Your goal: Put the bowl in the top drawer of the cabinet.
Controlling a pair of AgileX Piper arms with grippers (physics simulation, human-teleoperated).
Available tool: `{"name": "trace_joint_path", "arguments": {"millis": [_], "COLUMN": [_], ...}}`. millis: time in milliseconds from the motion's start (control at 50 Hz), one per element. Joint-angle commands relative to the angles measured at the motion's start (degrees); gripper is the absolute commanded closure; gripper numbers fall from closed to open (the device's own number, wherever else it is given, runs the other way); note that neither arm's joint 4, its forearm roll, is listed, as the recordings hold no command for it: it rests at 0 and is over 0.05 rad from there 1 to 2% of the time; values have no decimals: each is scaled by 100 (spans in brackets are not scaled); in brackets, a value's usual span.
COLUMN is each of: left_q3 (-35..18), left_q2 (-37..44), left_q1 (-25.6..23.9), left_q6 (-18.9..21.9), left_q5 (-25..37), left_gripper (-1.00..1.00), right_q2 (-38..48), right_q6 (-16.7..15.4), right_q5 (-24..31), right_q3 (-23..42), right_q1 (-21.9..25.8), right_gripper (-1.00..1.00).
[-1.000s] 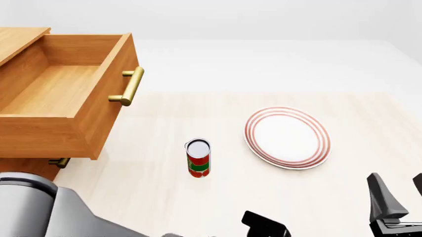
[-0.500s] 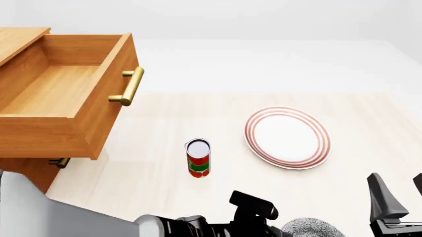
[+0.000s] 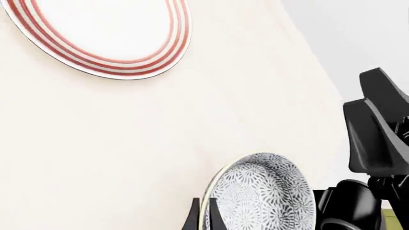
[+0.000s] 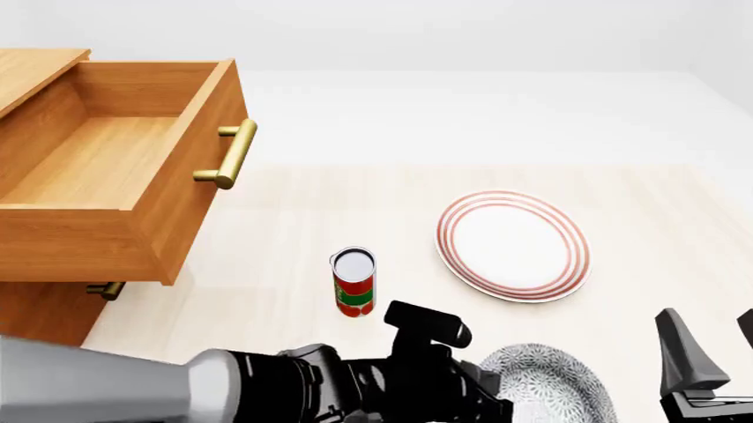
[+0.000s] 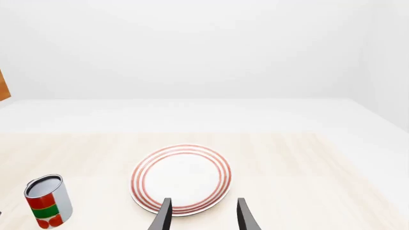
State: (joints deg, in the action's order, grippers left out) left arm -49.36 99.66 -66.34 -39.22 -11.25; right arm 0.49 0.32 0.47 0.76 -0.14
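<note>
One bowl (image 4: 547,383) is the business here, and it sits low in the front view at about 4 o'clock from the can (image 4: 353,282), tipped on edge with its speckled inside facing toward 3 o'clock, off the tabletop (image 4: 294,264) as far as I can judge. The left gripper (image 3: 202,216) has it: in the left wrist view the two dark fingers (image 3: 191,218) stand close together with the bowl's rim pinched between them, so the pincer is nearly shut and clamped on that rim. That puts the task in its carrying step, the grasp made and the drawer yet to be reached. The top drawer (image 4: 118,176) stands pulled well out of the cabinet (image 4: 35,70), bare inside, up at about 10 o'clock from the bowl and well apart from it. The next move, I judge, calls for a lift high enough to clear the can and the drawer's front wall with its brass handle (image 4: 229,154), then a swing toward 10 o'clock. The right gripper (image 5: 203,213) hangs idle with its fingers parted and nothing between them, looking out toward the red-ringed plate (image 4: 512,245), which lies at about 12 o'clock from the bowl.
</note>
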Motion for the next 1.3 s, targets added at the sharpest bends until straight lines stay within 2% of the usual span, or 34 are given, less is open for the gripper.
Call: {"name": "trace_joint_path", "arguments": {"millis": [20, 680, 1300], "left_q3": [-63, -432, -1256], "left_q2": [-455, -1692, -2529], "left_q1": [198, 456, 906], "left_q6": [164, 608, 1168], "left_q5": [341, 1410, 2515], "left_gripper": [100, 100, 100], "right_q2": [-1, 0, 0], "right_q6": [-3, 3, 1], "right_q5": [1, 1, 1], "right_q3": [1, 1, 1], "right_q1": [-1, -1, -1], "right_gripper": [-100, -100, -100]}}
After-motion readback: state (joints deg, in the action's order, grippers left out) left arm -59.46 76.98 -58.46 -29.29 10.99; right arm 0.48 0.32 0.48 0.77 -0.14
